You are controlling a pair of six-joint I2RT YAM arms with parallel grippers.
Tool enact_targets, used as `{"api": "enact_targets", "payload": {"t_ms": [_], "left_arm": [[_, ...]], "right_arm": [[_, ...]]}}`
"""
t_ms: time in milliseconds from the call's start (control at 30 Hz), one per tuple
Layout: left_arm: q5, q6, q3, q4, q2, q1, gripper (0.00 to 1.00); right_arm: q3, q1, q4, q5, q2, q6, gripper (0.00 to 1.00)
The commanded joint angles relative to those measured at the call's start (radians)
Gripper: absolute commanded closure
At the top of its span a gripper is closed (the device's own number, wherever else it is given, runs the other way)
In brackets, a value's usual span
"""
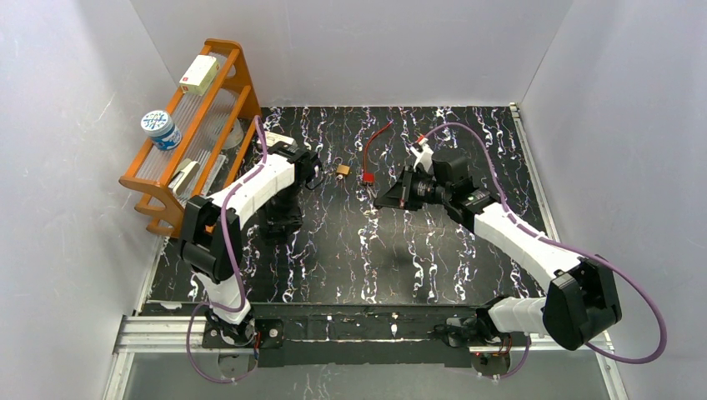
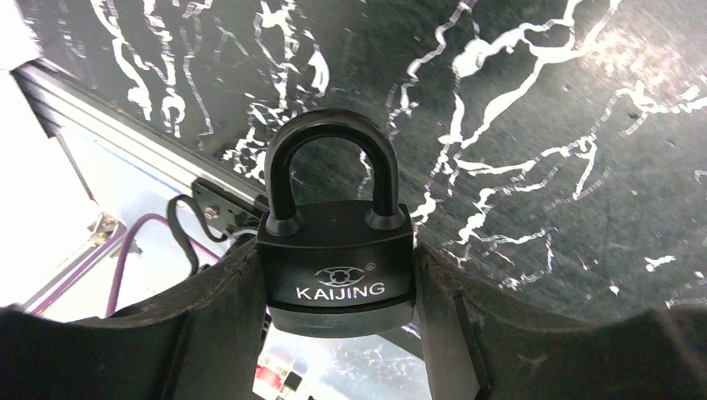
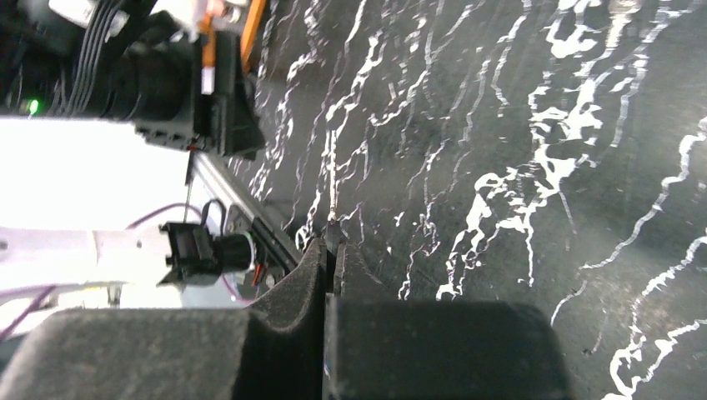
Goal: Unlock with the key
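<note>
My left gripper [image 2: 338, 333] is shut on a black padlock [image 2: 338, 267] marked KAIJING and grips its body from both sides. The shackle [image 2: 329, 158] is closed and points away from the wrist. In the top view the left gripper [image 1: 314, 171] is left of the mat's middle. My right gripper [image 3: 332, 250] is shut on a thin key [image 3: 333, 196] whose blade, seen edge-on, sticks out past the fingertips. In the top view the right gripper [image 1: 388, 198] points left towards the left gripper, a small gap apart.
A small brass padlock [image 1: 343, 171] and a red cord with a red tag [image 1: 368, 158] lie on the black marbled mat [image 1: 375, 250] between the grippers. An orange rack [image 1: 196, 133] with a white box [image 1: 198, 75] and a blue-white tub [image 1: 161, 129] stands at the left.
</note>
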Motion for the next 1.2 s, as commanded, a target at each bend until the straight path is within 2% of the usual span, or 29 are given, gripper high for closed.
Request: {"api": "enact_targets", "payload": {"t_ms": [0, 167, 400, 800, 1000, 1067, 1167], "left_arm": [[0.144, 0.046, 0.023, -0.005, 0.002, -0.006, 0.93], [0.253, 0.062, 0.020, 0.034, -0.008, -0.005, 0.93], [0.309, 0.056, 0.012, 0.070, -0.016, -0.005, 0.94], [0.325, 0.035, 0.021, 0.106, -0.041, -0.006, 0.93], [0.389, 0.015, 0.007, 0.154, -0.053, -0.006, 0.93], [0.422, -0.023, -0.002, 0.191, -0.067, -0.007, 0.94], [0.460, -0.166, -0.086, 0.329, -0.132, -0.012, 0.95]], "right_arm": [[-0.047, -0.005, 0.195, -0.226, -0.020, -0.072, 0.99], [-0.064, -0.007, 0.309, -0.426, -0.016, -0.096, 0.99], [-0.046, -0.006, 0.358, -0.630, 0.033, -0.089, 0.99], [-0.029, -0.006, 0.378, -0.692, 0.053, -0.087, 0.99], [-0.033, -0.005, 0.409, -0.723, 0.049, -0.085, 0.99], [-0.030, -0.005, 0.407, -0.713, 0.051, -0.084, 0.99], [0.004, -0.006, 0.382, -0.619, 0.070, -0.045, 0.99]]}}
